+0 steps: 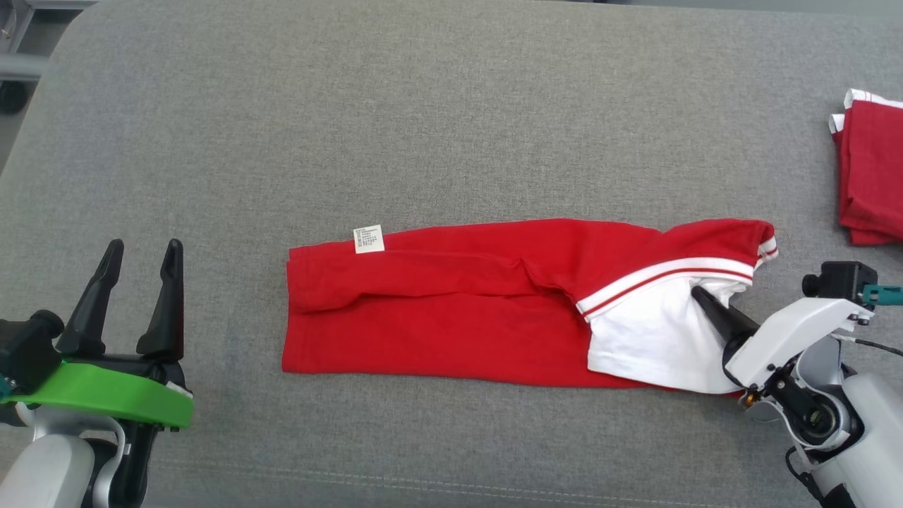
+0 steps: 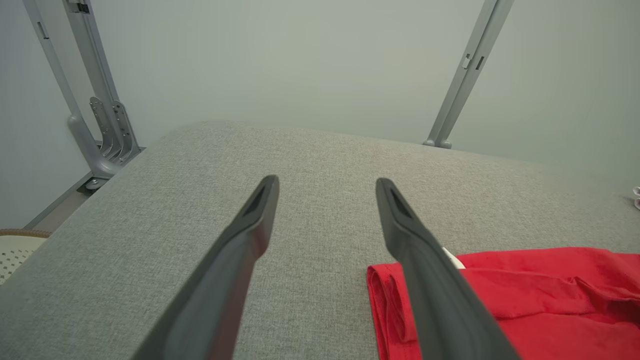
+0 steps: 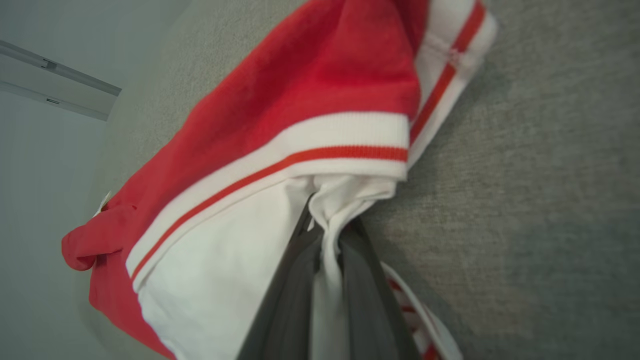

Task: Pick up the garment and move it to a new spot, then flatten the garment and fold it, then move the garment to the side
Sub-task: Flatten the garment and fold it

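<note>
Currently, in the head view, the red-and-white knit garment [image 1: 437,303], folded into a long narrow band, lies flat on the grey fabric-covered table [image 1: 423,106]. Its long axis runs straight from the right pincer [image 1: 698,291] toward the left pincer [image 1: 143,250]. The right pincer sits at the white end panel. The left pincer stands well apart from the far red end. A second folded red cloth [image 1: 871,176] lies on the right pincer's outer side.

Left wrist view: the left pincer's fingers are spread and empty over bare table, with the garment's red end to their right.

Right wrist view: the right pincer is clamped on a pinch of the garment's white fabric.

Judgement: the right arm is nearer, and the coming move turns on that lengthwise axis.
</note>
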